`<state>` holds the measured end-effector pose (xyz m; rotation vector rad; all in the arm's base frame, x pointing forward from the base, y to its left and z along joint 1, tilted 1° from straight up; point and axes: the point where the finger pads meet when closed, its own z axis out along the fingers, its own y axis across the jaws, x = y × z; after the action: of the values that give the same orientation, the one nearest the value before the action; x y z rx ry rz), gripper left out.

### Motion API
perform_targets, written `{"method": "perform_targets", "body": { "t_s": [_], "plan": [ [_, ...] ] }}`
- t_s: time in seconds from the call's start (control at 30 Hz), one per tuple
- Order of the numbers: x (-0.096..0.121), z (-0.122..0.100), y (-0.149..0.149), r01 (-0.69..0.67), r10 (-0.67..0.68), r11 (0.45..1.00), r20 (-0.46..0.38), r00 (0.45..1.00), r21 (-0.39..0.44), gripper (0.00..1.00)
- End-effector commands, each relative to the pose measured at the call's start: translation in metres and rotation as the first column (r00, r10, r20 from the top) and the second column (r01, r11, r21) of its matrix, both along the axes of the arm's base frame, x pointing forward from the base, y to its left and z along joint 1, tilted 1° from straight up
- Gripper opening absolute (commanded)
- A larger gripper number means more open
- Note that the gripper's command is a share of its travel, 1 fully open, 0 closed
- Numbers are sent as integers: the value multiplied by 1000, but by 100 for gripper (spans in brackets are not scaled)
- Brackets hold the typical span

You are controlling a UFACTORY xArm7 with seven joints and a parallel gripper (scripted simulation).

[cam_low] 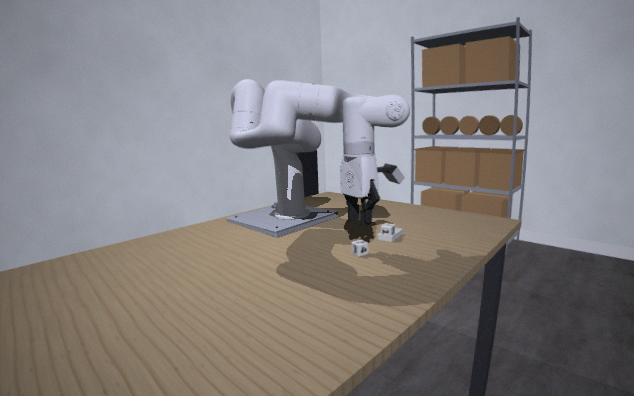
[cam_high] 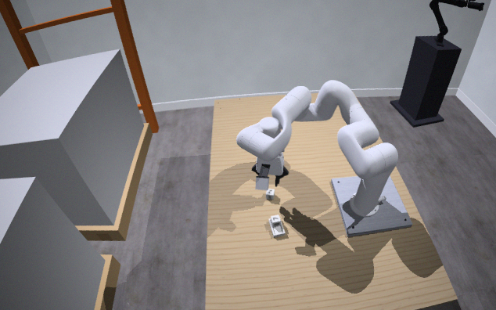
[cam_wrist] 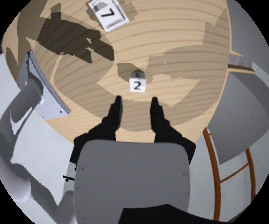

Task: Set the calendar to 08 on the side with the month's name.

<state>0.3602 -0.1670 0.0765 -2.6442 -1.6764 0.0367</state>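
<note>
The white tray (cam_high: 278,235) (cam_low: 390,238) lies flat on the table. A white digit cube (cam_high: 275,219) (cam_low: 388,230) (cam_wrist: 106,14) is in one end of it and shows a 7 in the wrist view; the other end holds no cube. The month's name is not readable. A loose white cube (cam_high: 270,194) (cam_low: 360,248) (cam_wrist: 137,85) rests on the table apart from the tray, with a 2 facing the wrist camera. My gripper (cam_high: 271,184) (cam_low: 359,221) (cam_wrist: 136,103) is partly open and empty, pointing down above the table. The loose cube is beyond its fingertips, not between them.
The wooden table (cam_high: 242,270) (cam_low: 165,310) carries the arm's grey base plate (cam_high: 383,223) (cam_low: 275,230). Large grey boxes (cam_high: 90,164) stand off the table's left side in the top view. A shelf rack (cam_low: 470,137) stands behind the table in the exterior view.
</note>
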Motion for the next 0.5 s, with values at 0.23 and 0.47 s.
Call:
{"method": "perform_targets", "body": {
  "t_s": [0.23, 0.47],
  "plan": [
    [0, -15, 0, 0, 0, 1000, 3, 1000, -1, 49],
    [0, -23, 0, 0, 0, 1000, 3, 1000, -1, 49]
  ]
}}
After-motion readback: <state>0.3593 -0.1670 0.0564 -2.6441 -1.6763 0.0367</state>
